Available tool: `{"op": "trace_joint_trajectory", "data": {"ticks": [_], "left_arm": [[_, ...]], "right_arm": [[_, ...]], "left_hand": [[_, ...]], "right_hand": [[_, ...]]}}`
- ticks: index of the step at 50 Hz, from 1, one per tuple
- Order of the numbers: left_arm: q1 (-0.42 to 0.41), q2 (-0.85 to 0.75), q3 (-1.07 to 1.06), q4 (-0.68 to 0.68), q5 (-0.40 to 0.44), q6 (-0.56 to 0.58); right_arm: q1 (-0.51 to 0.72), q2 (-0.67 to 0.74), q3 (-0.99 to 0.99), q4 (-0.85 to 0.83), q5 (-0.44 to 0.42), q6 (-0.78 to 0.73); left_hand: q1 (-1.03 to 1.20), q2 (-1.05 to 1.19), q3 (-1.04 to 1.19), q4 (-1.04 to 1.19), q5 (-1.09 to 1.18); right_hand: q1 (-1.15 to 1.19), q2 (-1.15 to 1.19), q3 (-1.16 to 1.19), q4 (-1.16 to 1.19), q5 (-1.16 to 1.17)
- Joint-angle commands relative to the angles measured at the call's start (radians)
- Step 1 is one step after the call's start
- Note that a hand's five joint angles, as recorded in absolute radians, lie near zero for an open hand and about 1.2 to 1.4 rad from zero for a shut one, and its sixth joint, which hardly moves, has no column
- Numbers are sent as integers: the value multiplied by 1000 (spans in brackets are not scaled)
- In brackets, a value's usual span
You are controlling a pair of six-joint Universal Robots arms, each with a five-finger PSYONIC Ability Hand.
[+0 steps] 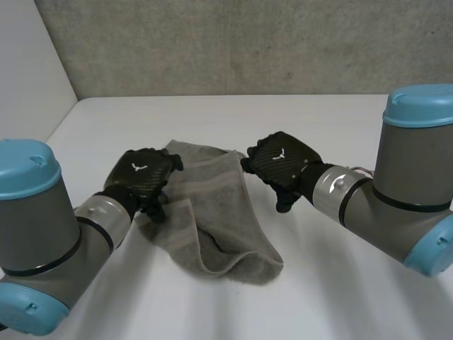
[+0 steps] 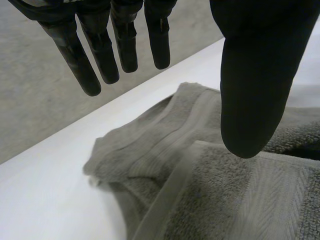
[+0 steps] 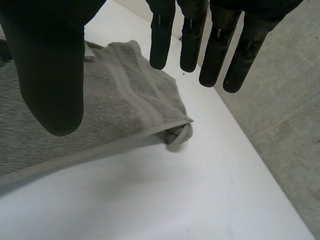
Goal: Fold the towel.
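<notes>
**Towel rumpled, both hands open at its far end**

One towel (image 1: 212,212), grey, lies mid-surface (image 1: 340,283) in a loose heap. It is partly doubled over, with a fold bulging along the near end and a hemmed band showing at the far end. Not flat, no tidy fold. It sits between the two hands.

Left hand (image 1: 145,173): over the towel's far left edge. In its wrist view the fingers (image 2: 95,60) are straight and stand off from the thumb, with cloth below them. Nothing held.

Right hand (image 1: 283,163): at the far right corner, just beside the cloth. In its wrist view the fingers (image 3: 200,45) are straight, the thumb is apart and the corner lies beneath. Nothing held.

Judgement: this looks like the approach to a two-corner grasp, with the fold proper not yet made. The next move calls for each hand to come down on its corner, pinch the hem, then draw the cloth flat before bringing edge to edge. The left side is bunched, so taking a single layer there looks harder.

Count: towel, one; hands, two; surface, one.
</notes>
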State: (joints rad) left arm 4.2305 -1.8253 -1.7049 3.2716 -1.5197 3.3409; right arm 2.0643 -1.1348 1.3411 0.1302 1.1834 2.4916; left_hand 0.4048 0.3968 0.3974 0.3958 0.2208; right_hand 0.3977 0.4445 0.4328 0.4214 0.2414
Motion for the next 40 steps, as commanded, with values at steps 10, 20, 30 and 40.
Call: {"op": "trace_joint_trajectory", "data": {"ticks": [10, 20, 30, 40], "left_arm": [[60, -141, -9, 22, 315, 354], [59, -184, -24, 22, 325, 387], [59, -189, -24, 23, 323, 387], [59, -220, -25, 29, 323, 388]], "right_arm": [[-9, 37, 44, -11, 7, -16], [-72, 35, 98, -11, -1, -17], [-78, 40, 112, -17, -1, -19], [-79, 64, 90, -18, -2, -20]], "left_hand": [[490, 498, 497, 499, 499], [326, 334, 333, 335, 335], [369, 377, 377, 378, 379], [411, 419, 418, 420, 420]], "right_hand": [[13, -34, -22, -11, -5], [13, -34, -22, -11, -5], [13, -34, -22, -11, -5], [13, -34, -22, -11, -5]]}}
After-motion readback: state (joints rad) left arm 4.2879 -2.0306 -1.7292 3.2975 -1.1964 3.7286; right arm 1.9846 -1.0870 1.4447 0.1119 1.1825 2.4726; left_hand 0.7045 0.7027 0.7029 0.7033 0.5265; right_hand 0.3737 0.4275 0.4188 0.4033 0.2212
